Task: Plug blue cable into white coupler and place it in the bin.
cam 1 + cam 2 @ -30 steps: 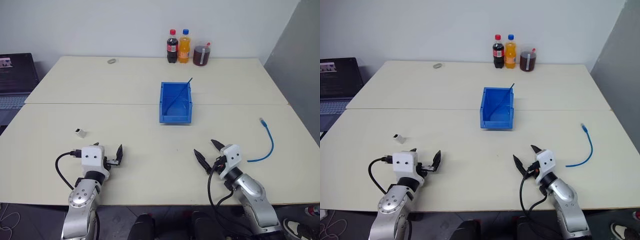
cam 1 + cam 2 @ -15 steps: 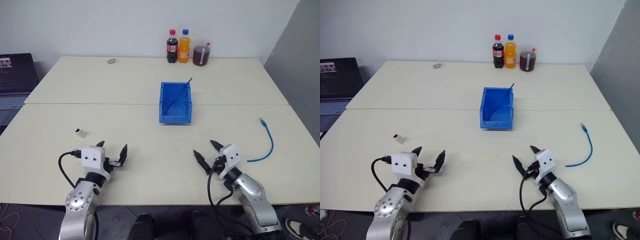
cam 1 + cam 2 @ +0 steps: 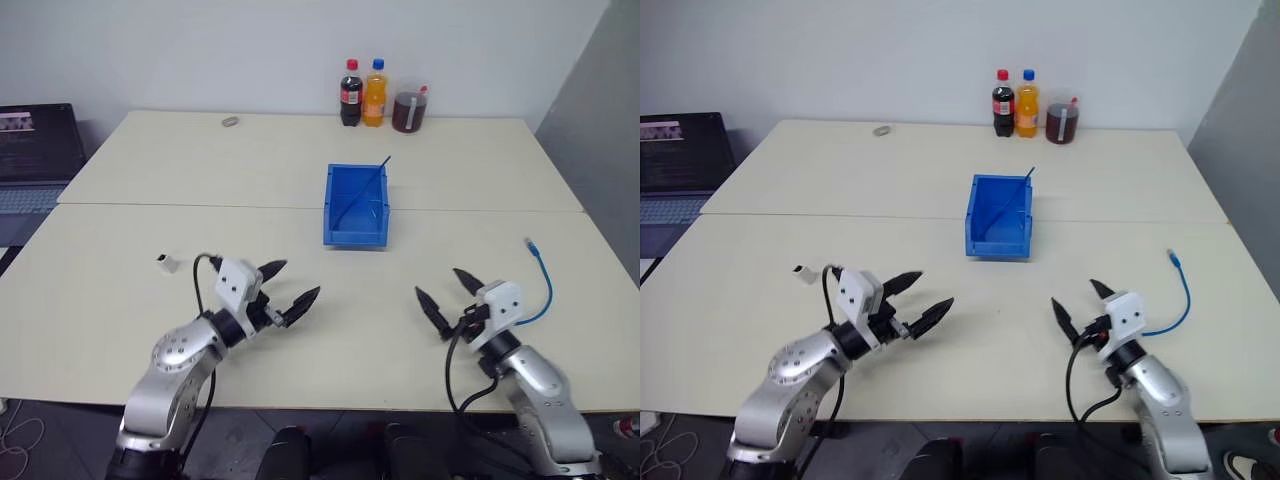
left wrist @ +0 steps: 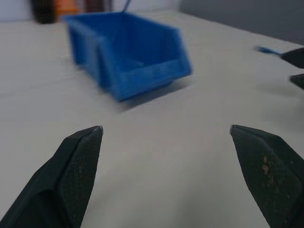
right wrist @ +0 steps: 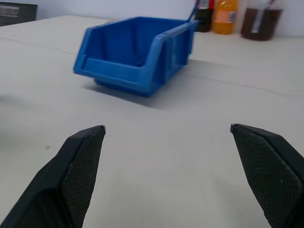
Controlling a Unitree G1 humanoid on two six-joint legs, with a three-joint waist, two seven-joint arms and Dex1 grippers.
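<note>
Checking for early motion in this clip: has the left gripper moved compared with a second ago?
Yes. The left gripper, open and empty, has swung toward the table's middle, away from the white coupler, and now points more toward the bin.

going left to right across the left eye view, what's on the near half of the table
white coupler → left gripper → bin → right gripper → blue cable

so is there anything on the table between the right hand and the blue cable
Nothing visible. The right hand is open and empty above bare tabletop, and the blue cable lies on the table just to its right, with no object between them. The bin stands off toward the table's middle.
</note>
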